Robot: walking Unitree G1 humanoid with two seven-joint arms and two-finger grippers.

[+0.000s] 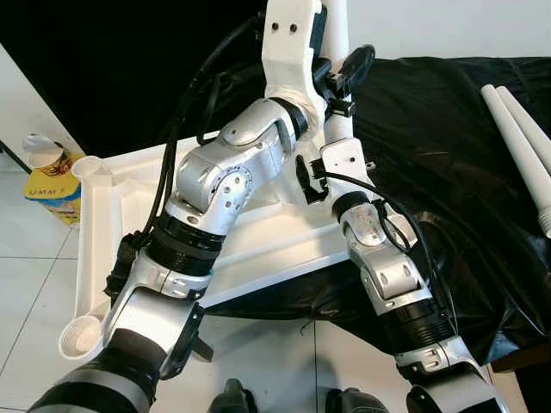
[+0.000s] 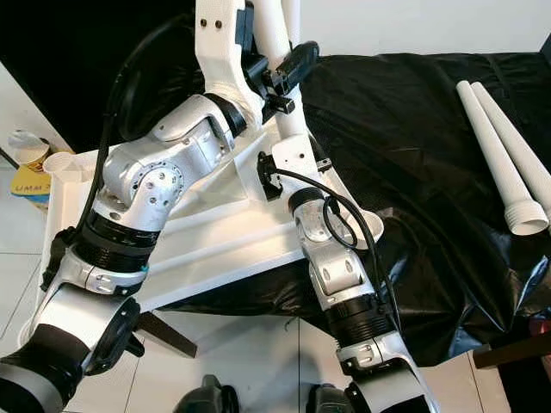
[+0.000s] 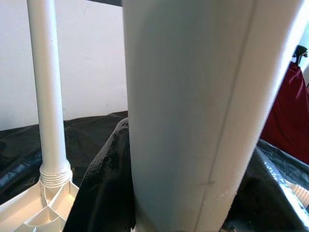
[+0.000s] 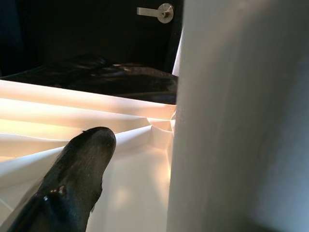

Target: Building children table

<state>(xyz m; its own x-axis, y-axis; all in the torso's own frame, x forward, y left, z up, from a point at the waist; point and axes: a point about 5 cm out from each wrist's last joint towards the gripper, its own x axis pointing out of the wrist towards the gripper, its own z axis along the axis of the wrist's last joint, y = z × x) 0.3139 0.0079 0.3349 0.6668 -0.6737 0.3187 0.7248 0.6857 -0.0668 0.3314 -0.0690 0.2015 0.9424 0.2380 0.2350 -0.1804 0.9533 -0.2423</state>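
The white table top (image 1: pixel 258 249) lies upside down on a black cloth. A white table leg (image 1: pixel 337 120) stands upright near its right corner. My left gripper (image 1: pixel 344 73) is shut on this leg high up, one black finger (image 1: pixel 358 62) lying across its right side. My right gripper (image 1: pixel 318 176) is lower, at the leg's base, and looks open: one black finger (image 4: pixel 77 183) stands apart from the leg (image 4: pixel 241 121), the other is hidden. Another leg (image 3: pixel 48 96) stands fitted in a far corner socket.
Two spare white legs (image 2: pixel 504 155) lie on the black cloth (image 1: pixel 448 155) at the right. Open corner sockets (image 1: pixel 82 335) show on the top's left side. A yellow box with a cup (image 1: pixel 47 176) sits on the floor at left.
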